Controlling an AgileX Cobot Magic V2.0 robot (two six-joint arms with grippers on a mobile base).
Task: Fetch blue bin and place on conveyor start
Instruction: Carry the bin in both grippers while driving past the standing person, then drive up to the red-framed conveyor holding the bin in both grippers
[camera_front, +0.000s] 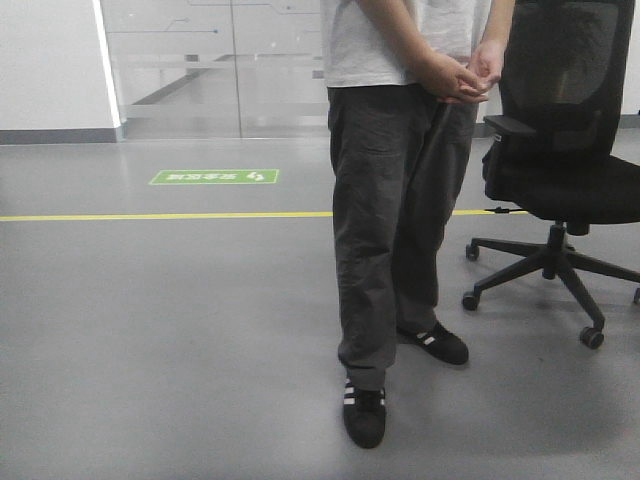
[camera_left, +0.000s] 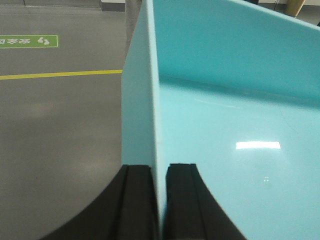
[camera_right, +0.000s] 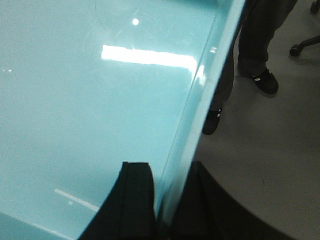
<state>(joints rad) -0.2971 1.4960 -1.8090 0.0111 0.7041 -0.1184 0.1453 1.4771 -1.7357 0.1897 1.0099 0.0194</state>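
The blue bin is a pale aqua plastic tub and fills both wrist views; it is held off the grey floor. My left gripper is shut on the bin's left wall, one black finger outside and one inside. My right gripper is shut on the bin's right wall the same way. The bin's inside is bare and glossy. Neither the bin nor the grippers show in the front view. The conveyor start is out of view.
A person in dark trousers stands just ahead, right of centre, shoes near the bin's right side. A black office chair stands at the right. A yellow floor line and a green floor sign lie ahead left.
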